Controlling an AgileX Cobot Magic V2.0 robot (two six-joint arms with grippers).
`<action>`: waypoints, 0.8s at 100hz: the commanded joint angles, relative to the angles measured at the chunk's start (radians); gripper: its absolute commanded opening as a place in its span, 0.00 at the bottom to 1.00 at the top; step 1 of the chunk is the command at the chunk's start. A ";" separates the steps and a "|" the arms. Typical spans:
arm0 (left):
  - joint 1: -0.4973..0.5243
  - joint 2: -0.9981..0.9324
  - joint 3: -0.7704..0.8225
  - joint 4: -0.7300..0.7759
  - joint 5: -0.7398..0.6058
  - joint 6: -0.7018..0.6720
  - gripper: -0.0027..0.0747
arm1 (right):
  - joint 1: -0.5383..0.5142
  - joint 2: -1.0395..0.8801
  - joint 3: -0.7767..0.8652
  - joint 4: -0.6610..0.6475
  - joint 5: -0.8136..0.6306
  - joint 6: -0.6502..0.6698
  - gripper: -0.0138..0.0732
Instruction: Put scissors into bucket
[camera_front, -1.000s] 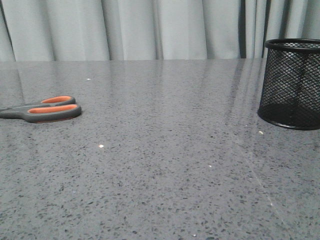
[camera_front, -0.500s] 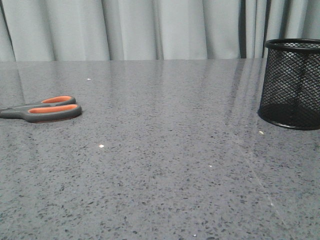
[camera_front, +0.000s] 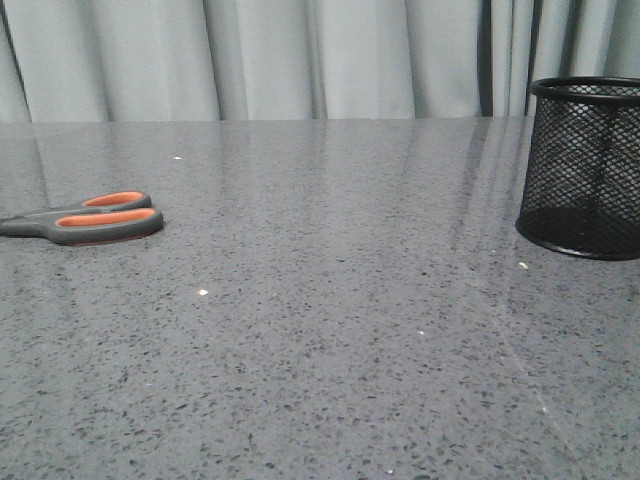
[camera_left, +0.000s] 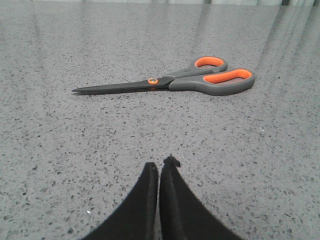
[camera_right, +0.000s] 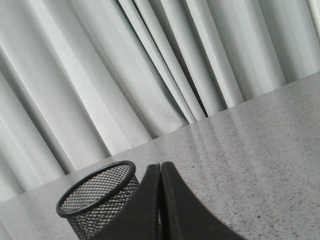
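Note:
The scissors (camera_front: 85, 219) lie flat and closed on the grey speckled table at the left edge of the front view, dark grey handles with orange lining. In the left wrist view the scissors (camera_left: 190, 80) lie ahead of my left gripper (camera_left: 160, 166), which is shut, empty and well short of them. The black wire-mesh bucket (camera_front: 585, 165) stands upright at the right edge of the front view. In the right wrist view the bucket (camera_right: 100, 197) sits just beside my right gripper (camera_right: 160, 167), which is shut and empty. Neither gripper shows in the front view.
The grey speckled table (camera_front: 330, 300) stretches between scissors and bucket. A pale grey curtain (camera_front: 300, 60) hangs behind the table's far edge. A few small white specks (camera_front: 203, 292) lie on the surface.

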 joint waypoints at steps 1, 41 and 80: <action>0.002 -0.028 0.040 -0.037 -0.086 -0.005 0.01 | -0.007 -0.017 0.006 0.046 -0.080 -0.003 0.10; 0.002 -0.028 0.040 -0.723 -0.301 -0.005 0.01 | -0.007 -0.017 -0.054 0.082 -0.064 -0.003 0.10; -0.009 0.006 -0.076 -0.709 -0.340 0.011 0.01 | -0.003 0.106 -0.365 -0.054 0.320 -0.008 0.10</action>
